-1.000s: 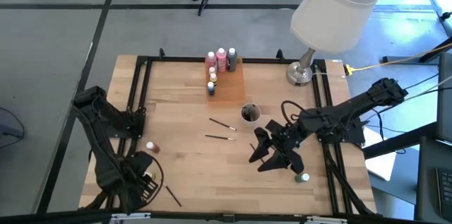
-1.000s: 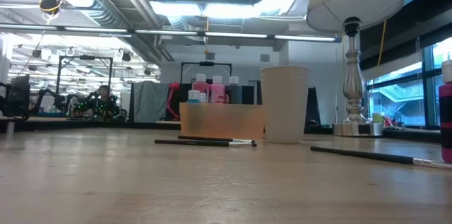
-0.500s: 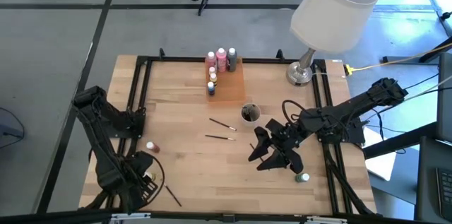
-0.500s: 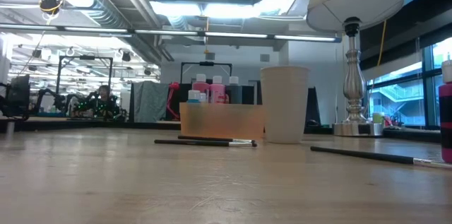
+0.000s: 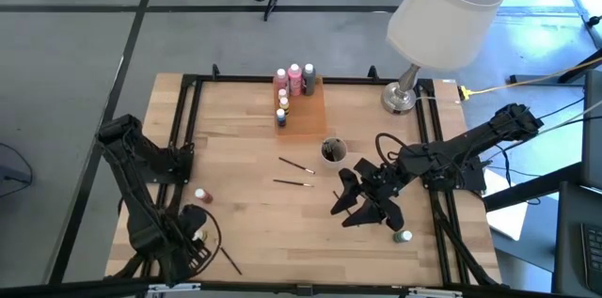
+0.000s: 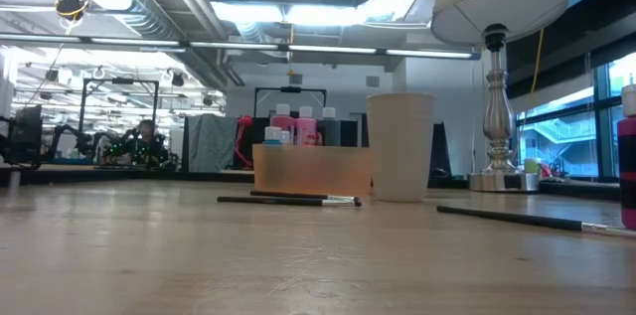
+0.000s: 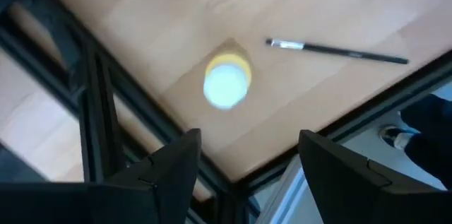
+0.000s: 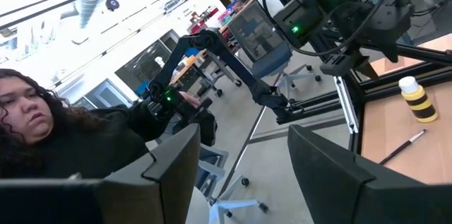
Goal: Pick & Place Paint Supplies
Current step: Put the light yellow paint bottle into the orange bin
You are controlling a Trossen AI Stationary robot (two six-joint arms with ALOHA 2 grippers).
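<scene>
My left gripper [image 7: 244, 157], fingers apart, hangs above the upright yellow bottle [image 7: 227, 83], probably dead centre (brush [image 7: 337, 50] at two o'clock), nearer than the open right gripper [image 5: 362, 202].

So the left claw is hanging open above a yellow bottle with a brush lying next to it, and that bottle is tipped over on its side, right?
Not quite: the yellow bottle stands upright; the left wrist view looks straight down on its round cap. The rest holds: the left gripper hangs open above it, and a paintbrush lies beside it on the table.
</scene>
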